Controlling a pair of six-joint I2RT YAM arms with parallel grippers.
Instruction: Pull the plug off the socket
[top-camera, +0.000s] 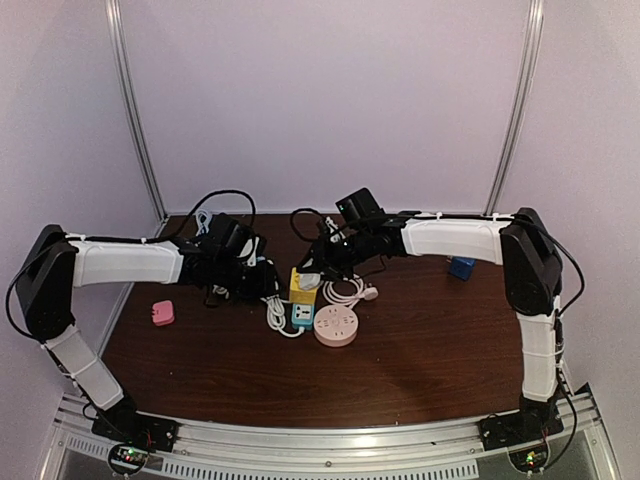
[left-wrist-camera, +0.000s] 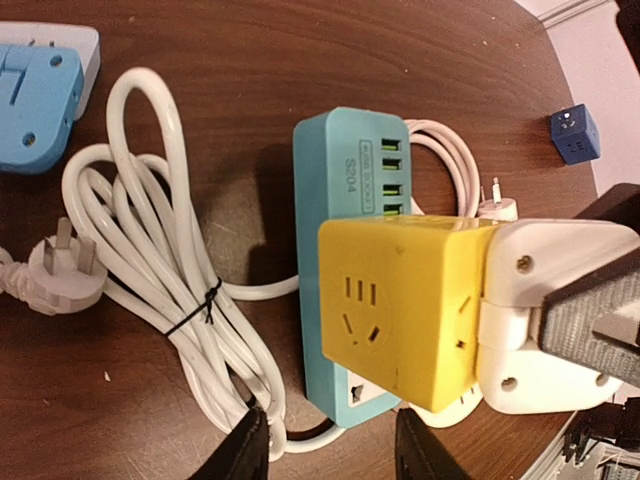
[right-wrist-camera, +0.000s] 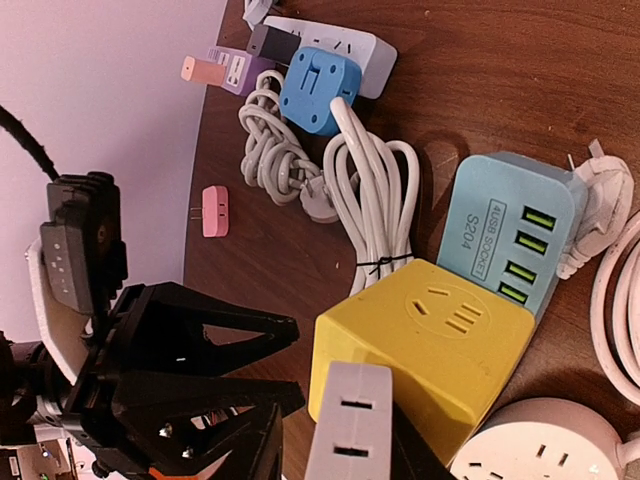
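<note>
While the left claw (left-wrist-camera: 330, 452) is spread wide, empty, over the teal plastic power strip (left-wrist-camera: 340, 200), the yellow cube-shaped socket (left-wrist-camera: 400, 310) is in the air above it, with a white plug in it — the right claw (top-camera: 316, 274) is laid against it, grip not discernible. Securing is judged in hand; next, yellow socket pinned, plug pulled straight off.

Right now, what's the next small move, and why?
Probably move the left gripper onto the yellow cube to brace it: it hangs open over the strip's end, while the right gripper seems to grip the plug on the cube.
</note>
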